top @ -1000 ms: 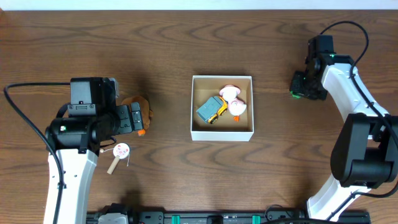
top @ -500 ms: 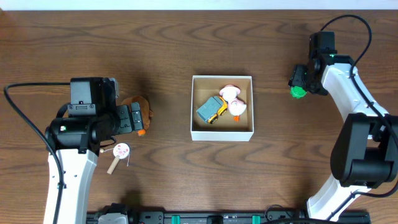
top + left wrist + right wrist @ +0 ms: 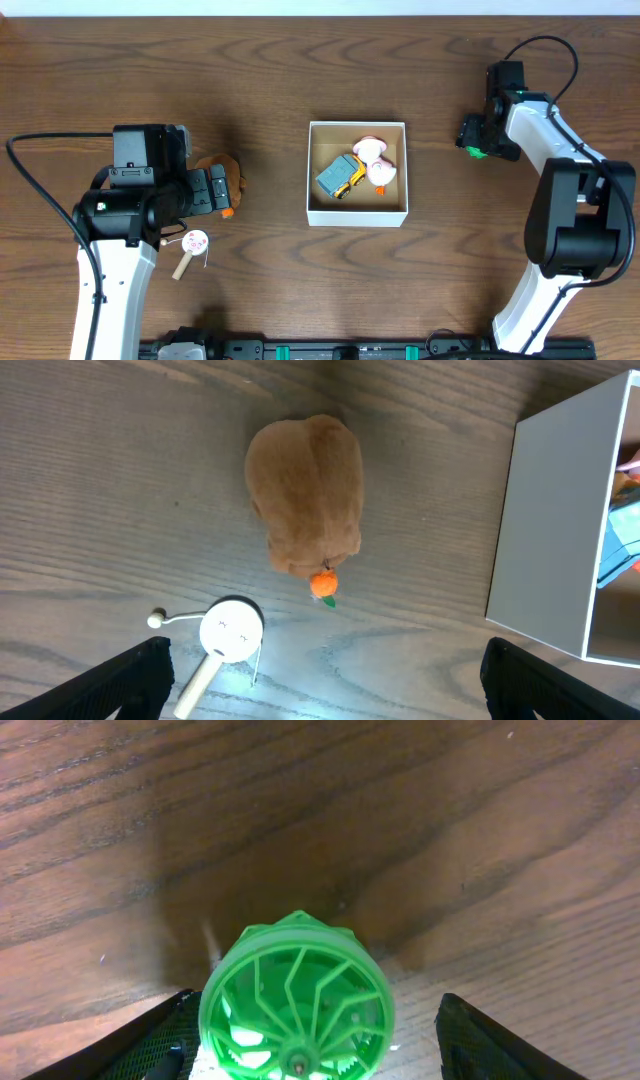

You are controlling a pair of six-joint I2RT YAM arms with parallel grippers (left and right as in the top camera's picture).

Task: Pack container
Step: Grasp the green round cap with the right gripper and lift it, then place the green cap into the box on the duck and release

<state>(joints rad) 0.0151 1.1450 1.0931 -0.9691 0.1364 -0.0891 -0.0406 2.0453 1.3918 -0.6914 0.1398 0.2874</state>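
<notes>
- Container [image 3: 357,217]: parked mid-table [image 3: 300,60], open top up, between the two arms.
- Already inside: a grey-and-yellow toy truck [image 3: 340,177] and a pink-and-white duck-ish toy [image 3: 377,165], side by side and touching from the look of it. Loads of tan floor left free around them.
- Not packed yet, out on the table:
  - brown plush [image 3: 305,495] with a little orange bit at one end, well apart from the container on the left arm's side
  - white round lollipop-looking thing [image 3: 230,632] on a stick, just beside the plush
  - green finned wheel [image 3: 297,1005], off on the right arm's side
- Left hand [image 3: 327,652]: fingers spread wide, gripping nothing, hanging over the plush and the lollipop thing.
- Right hand [image 3: 317,1005]: down at the wheel with a finger on either side. Spread apart with a clear gap on one side, so not clamped on it yet.
- Progress guess: two of five in, so a bit under halfway, three to go.
- Probably next: closing on the wheel, then hauling it across and dropping it in.
- Possible snag: round and finned, so could slip or roll if pinched off-centre.
</notes>
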